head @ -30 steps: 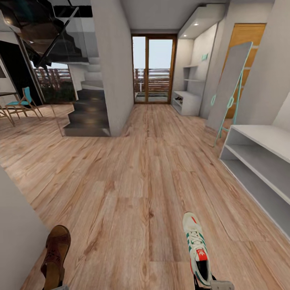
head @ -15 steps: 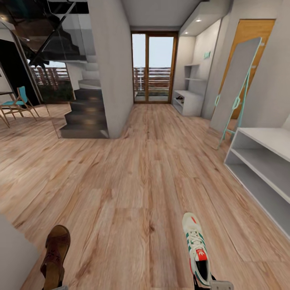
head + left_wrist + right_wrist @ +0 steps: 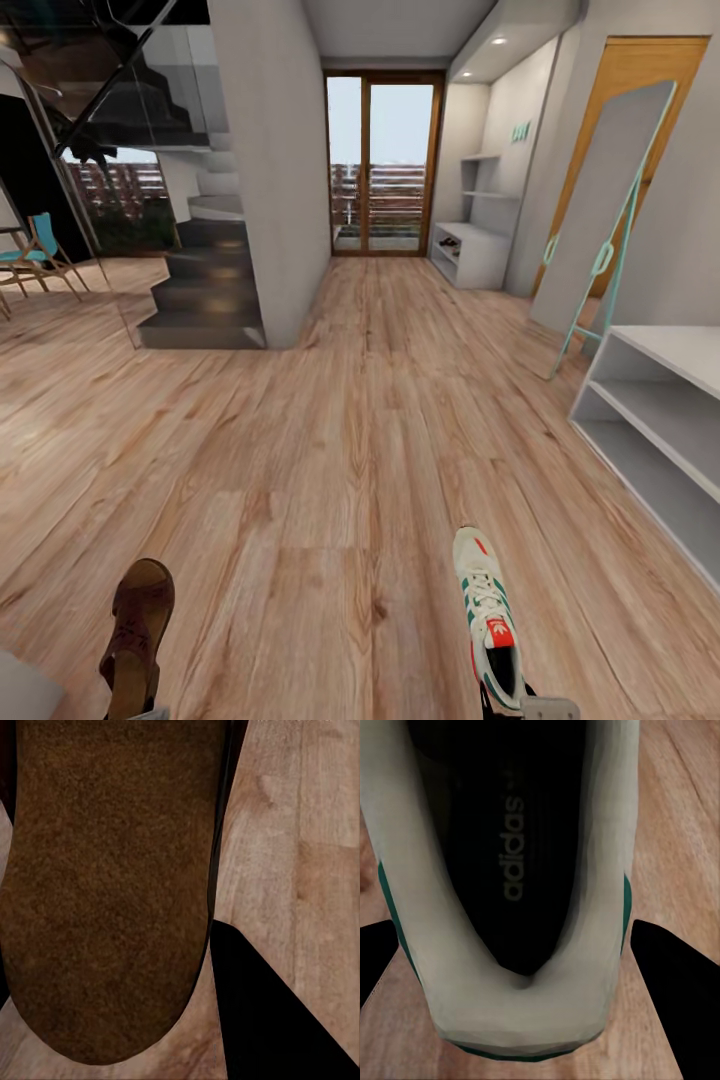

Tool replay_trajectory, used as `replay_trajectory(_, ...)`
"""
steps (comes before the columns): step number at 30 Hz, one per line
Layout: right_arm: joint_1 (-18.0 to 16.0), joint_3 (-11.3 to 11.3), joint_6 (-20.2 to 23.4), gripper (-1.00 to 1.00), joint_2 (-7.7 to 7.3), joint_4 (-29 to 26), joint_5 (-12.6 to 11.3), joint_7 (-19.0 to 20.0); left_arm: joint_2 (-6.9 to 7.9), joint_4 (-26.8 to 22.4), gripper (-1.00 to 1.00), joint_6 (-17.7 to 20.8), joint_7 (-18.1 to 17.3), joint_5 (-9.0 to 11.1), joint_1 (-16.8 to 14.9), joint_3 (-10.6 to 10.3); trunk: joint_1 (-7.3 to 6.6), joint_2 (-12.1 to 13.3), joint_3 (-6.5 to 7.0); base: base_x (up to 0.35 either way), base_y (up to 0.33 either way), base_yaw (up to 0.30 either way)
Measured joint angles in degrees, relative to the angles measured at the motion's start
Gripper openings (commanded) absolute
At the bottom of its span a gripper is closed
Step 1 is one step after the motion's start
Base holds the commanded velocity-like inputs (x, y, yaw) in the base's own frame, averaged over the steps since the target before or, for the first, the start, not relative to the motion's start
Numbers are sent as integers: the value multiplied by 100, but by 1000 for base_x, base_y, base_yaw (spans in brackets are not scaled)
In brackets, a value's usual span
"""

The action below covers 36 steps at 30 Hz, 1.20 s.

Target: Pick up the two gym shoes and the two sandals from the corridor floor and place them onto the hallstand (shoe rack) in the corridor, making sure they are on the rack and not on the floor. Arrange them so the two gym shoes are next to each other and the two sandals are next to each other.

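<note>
A brown strappy sandal [image 3: 135, 635] hangs at the head view's lower left, toe forward, over the corridor floor [image 3: 330, 480]. My left gripper [image 3: 127, 945] is shut on it, and its sole [image 3: 112, 885] takes up most of the left wrist view. A white gym shoe [image 3: 489, 615] with green stripes and a red tongue label hangs at the lower right. My right gripper [image 3: 529, 982] is shut on its heel [image 3: 517, 1020], with a dark finger on each side. The hallstand [image 3: 470, 252] stands far down the corridor on the right, under staggered wall shelves and teal letters [image 3: 520, 131].
A white two-shelf bench [image 3: 655, 420] lines the wall close on the right. Beyond it a tall mirror on a teal frame [image 3: 600, 215] stands on its own legs. Dark stairs [image 3: 200, 295] and a grey pillar [image 3: 270, 170] stand on the left. Glass doors [image 3: 382, 165] close the corridor's end.
The whole view has shifted: the camera moved, the white bench slid right and the pale wall at lower left almost left the picture. Sandal and gym shoe keep their places in my grippers.
</note>
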Motion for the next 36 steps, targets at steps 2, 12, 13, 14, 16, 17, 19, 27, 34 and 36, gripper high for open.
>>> replay_trajectory(2,0,0,0,-100,0,1,0,0,0,0,-100,-3,0,0,0,-1,0,0,-5,339,0,0)
replay_trajectory(12,0,0,0,-100,0,1,0,0,0,6,-100,-2,0,0,0,-1,0,0,-8,339,0,0)
replay_trajectory(13,0,0,0,-100,0,1,0,0,0,7,-100,-4,0,0,0,-1,0,0,-8,339,0,0)
replay_trajectory(14,0,0,0,-100,0,1,0,0,0,11,-100,-4,0,0,0,0,0,0,-8,339,0,0)
replay_trajectory(16,0,0,0,-100,0,1,0,0,0,14,-100,-2,0,0,0,0,0,0,-8,339,0,0)
replay_trajectory(17,0,0,0,-100,0,1,0,0,0,15,-100,-3,0,0,0,-1,0,0,-8,339,0,0)
replay_trajectory(19,0,0,0,-100,0,1,0,0,0,12,-100,-7,0,0,0,0,0,0,-8,339,0,0)
replay_trajectory(27,0,0,0,-100,0,1,0,0,0,15,-100,-1,0,0,0,0,0,0,-8,339,0,0)
replay_trajectory(34,0,0,0,-100,0,1,0,0,0,1,-100,-5,0,6,0,0,0,0,-8,339,0,0)
replay_trajectory(36,0,0,0,-100,0,1,0,0,0,2,-100,-5,0,8,0,0,0,0,-8,339,0,0)
